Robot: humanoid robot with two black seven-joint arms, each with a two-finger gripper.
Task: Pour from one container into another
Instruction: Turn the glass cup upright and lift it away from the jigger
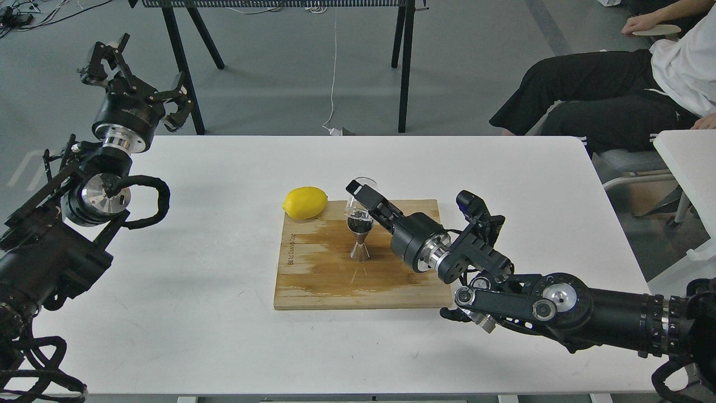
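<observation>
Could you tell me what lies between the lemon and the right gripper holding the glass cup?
In the head view, the jigger on the wooden cutting board separates the lemon from the right gripper.

Lemon (305, 202) crowds jigger's (359, 239) left; front open

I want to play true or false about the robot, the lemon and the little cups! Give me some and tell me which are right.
1. The right gripper holds the glass cup tilted over the jigger. True.
2. The lemon is inside the jigger. False: it lies at the wooden board's far left corner.
3. The left gripper is open and holds nothing. True.
4. The jigger lies on its side. False: it stands upright on the board.
</observation>
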